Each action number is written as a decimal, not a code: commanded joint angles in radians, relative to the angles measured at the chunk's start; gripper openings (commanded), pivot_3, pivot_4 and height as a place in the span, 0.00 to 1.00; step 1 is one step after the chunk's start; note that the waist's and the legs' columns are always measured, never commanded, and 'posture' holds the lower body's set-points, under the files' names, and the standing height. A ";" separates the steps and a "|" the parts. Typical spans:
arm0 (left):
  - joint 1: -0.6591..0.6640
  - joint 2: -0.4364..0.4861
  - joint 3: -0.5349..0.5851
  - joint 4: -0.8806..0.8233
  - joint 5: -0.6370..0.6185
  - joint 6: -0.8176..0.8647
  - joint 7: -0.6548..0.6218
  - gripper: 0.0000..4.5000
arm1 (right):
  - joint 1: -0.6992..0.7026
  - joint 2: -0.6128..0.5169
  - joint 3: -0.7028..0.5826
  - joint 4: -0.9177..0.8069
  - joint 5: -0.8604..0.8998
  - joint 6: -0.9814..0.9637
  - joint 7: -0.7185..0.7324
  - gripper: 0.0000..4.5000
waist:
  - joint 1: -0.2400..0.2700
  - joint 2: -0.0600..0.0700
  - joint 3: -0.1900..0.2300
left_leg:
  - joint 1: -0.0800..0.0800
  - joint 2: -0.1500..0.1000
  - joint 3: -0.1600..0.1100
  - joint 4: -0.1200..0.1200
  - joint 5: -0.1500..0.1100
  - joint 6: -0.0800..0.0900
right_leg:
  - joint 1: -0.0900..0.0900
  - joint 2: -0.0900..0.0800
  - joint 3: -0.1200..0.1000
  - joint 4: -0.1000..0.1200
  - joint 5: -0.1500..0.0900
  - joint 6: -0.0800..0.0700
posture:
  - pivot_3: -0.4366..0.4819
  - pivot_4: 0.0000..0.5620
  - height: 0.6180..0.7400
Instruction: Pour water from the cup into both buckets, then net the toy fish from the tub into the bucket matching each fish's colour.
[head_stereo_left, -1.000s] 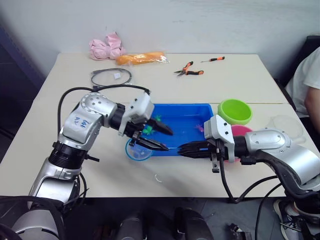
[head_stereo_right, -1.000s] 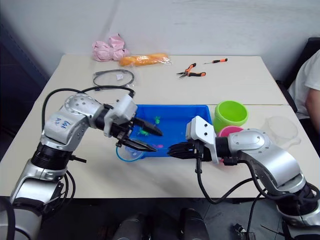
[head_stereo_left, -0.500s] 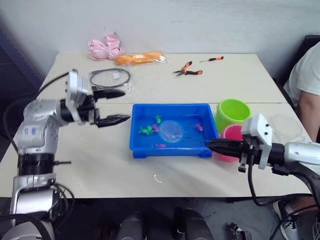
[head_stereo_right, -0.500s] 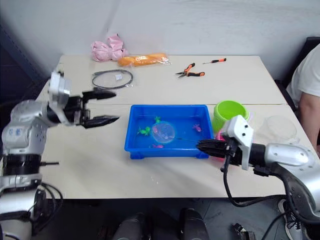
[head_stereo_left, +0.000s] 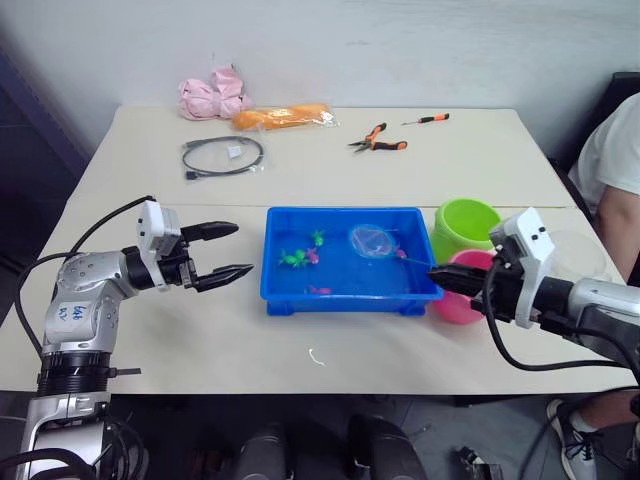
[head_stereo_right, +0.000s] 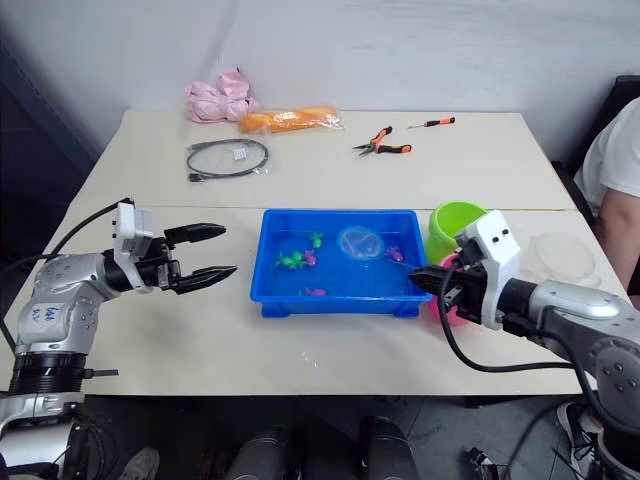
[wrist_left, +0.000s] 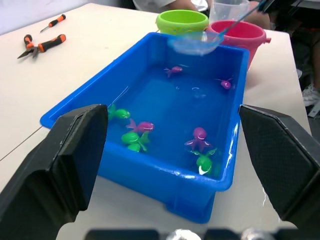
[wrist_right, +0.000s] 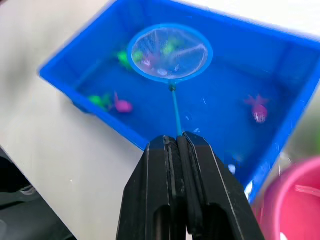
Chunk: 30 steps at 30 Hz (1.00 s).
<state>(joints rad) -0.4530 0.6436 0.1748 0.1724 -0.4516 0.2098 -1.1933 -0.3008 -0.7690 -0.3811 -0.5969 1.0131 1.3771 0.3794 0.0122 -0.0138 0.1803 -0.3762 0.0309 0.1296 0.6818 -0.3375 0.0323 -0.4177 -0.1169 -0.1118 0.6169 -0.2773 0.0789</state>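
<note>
— Pale table (head_stereo_left: 330, 180) against a plain wall; what sits on it?

— At the near middle, the tub (head_stereo_left: 290, 290), water in it and toy fish (wrist_left: 135, 132), pink and green, scattered across the bottom. Just right of it stand the green bucket (head_stereo_left: 470, 222) and, nearer, the pink bucket (head_stereo_left: 462, 300). Pliers (head_stereo_left: 378, 138) and a cable (head_stereo_left: 222, 156) lie at the far side.

— Which step is this?

— Netting, I judge. The right hand (head_stereo_left: 447, 281) is pinched shut on the thin handle of the net (head_stereo_left: 372, 238), whose ring hangs over the tub's far right part and looks empty.

— And the left?

— The left hand (head_stereo_left: 222, 252) hovers left of the tub with its fingers spread wide, holding nothing.

— Next move?

— Dip the ring under one fish, lift it level, then carry it to the bucket of that colour.

— Do the views differ?

— The left wrist view shows the clear cup (wrist_left: 227, 9) behind the buckets and a person beyond it. The right wrist view shows a pink fish (wrist_right: 258, 109) near the tub's right wall, with the mesh clear of it.
</note>
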 joint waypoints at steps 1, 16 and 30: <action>-0.018 -0.001 -0.014 -0.055 -0.017 -0.012 -0.008 0.99 | -0.026 -0.040 -0.027 -0.021 0.004 0.030 -0.046 0.00 | 0.000 0.000 0.000 | 0.000 0.000 0.000 0.000 0.000 0.000 | 0.000 0.000 0.000 0.000 0.000 0.000 | 0.48 0.27 1.00; -0.060 -0.082 -0.114 -0.049 -0.001 -0.048 -0.022 0.99 | -0.003 -0.512 0.454 0.273 -0.915 -1.325 0.527 0.00 | -0.016 0.001 0.000 | 0.003 0.000 0.012 0.001 -0.001 0.003 | 0.000 0.005 0.001 -0.006 0.002 0.006 | 0.48 0.27 1.00; -0.202 -0.108 -0.181 0.090 0.042 -0.041 -0.046 0.99 | -0.453 -0.364 0.683 0.552 -1.225 -1.662 0.793 0.00 | -0.017 0.001 0.001 | 0.004 0.000 0.015 0.002 -0.001 0.003 | -0.002 0.005 0.003 -0.001 0.002 0.006 | 0.48 0.27 1.00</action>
<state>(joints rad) -0.6305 0.5291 -0.0087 0.2596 -0.4168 0.1729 -1.2289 -0.7283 -1.1343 0.3094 -0.0537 -0.1912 -0.2495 1.1519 -0.0044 -0.0124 0.1809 -0.3723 0.0311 0.1443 0.6838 -0.3383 0.0350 -0.4195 -0.1122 -0.1089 0.6166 -0.2749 0.0847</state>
